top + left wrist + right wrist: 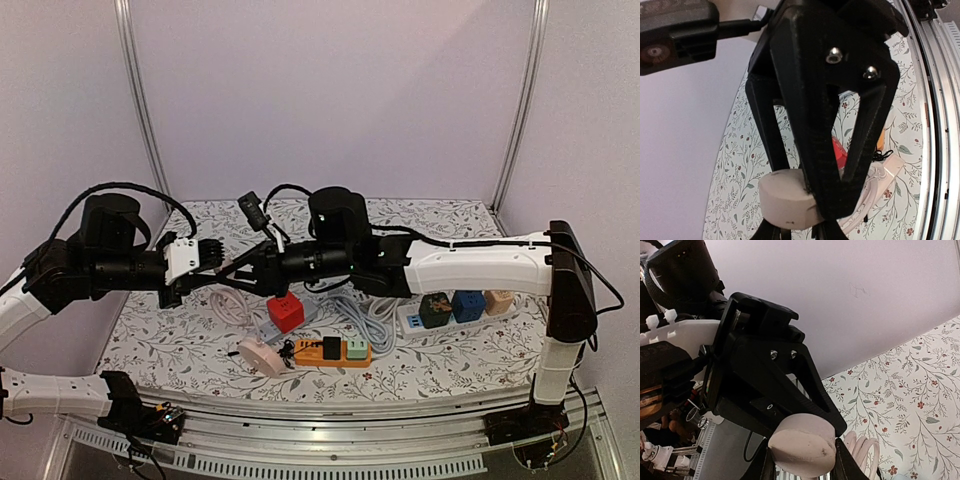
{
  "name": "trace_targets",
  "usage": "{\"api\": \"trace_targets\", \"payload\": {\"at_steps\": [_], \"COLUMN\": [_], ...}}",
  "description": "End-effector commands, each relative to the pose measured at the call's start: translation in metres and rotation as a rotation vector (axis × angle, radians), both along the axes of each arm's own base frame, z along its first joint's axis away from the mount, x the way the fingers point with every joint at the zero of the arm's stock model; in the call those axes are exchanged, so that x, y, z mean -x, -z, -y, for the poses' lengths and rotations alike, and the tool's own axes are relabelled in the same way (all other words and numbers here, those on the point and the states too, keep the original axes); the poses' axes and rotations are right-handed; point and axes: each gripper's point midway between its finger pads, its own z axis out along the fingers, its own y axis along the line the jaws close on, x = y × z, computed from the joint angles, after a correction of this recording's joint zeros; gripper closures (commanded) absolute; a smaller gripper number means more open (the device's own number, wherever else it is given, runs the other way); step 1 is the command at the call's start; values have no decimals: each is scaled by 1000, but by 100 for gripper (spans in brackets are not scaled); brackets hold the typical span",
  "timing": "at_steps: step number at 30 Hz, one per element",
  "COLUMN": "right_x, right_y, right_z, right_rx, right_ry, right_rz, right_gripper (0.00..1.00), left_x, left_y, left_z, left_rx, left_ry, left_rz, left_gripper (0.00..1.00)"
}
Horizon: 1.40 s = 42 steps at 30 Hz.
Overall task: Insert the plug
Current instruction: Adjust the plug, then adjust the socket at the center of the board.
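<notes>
While pinched from two sides, a plug [790, 197] hangs above the table [430, 360]

Where its tips close, the left end effector [795, 231] pinches the pale pink plug. Facing it tip to tip, the right end effector [805, 465] pinches the same plug.

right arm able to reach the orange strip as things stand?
Likely not yet: the right pincer and left pincer both clasp the plug mid-air. Nothing blocks the strip itself.
</notes>
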Motion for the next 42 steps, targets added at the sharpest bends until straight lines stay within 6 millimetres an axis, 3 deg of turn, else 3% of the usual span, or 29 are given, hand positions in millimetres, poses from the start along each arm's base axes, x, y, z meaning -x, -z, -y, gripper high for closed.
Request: {"api": "trace_targets", "payload": {"at_steps": [1,3,4,7,11,14,20,25,29,32,35,39,42], "right_x": [-2,-9,-12,-16,16,38,47,54,26,-1,-20,-27,-29], "right_y": [-20,-11,-5,7,4,-16,-80,-125,-123,-110,-100,-99,-94], "right_z": [5,6,7,10,17,36,97,145,187,219,247,273,284], "right_rx": [-25,11,39,113,153,174,123,86,176,265,329,349,368], "right_ry": [24,64,87,121,55,15,90,135,316,475,603,687,719], "right_rz": [0,-17,-27,-55,-49,13,65,95,108,104,114,123,128], "right_gripper": [100,100,100,100,100,100,100,100,100,100,100,100,100], "left_x": [2,0,-2,-8,-15,-24,-38,-37,-19,-2,-6,-15,-30], "left_y": [-9,-5,-2,7,15,16,26,56,111,137,146,171,193], "left_z": [7,4,2,-8,-27,-40,-53,-59,-66,-55,-31,1,14], "left_rx": [36,26,18,-19,-41,-21,-29,-145,-321,-411,-398,-402,-394], "left_ry": [22,4,-11,-76,-173,-246,-341,-376,-410,-392,-362,-354,-446], "left_rz": [21,16,13,4,-36,-65,-152,-266,-521,-733,-766,-763,-812], "left_gripper": [81,43,30,15,12,10,8,8,7,8,6,1,5]}}
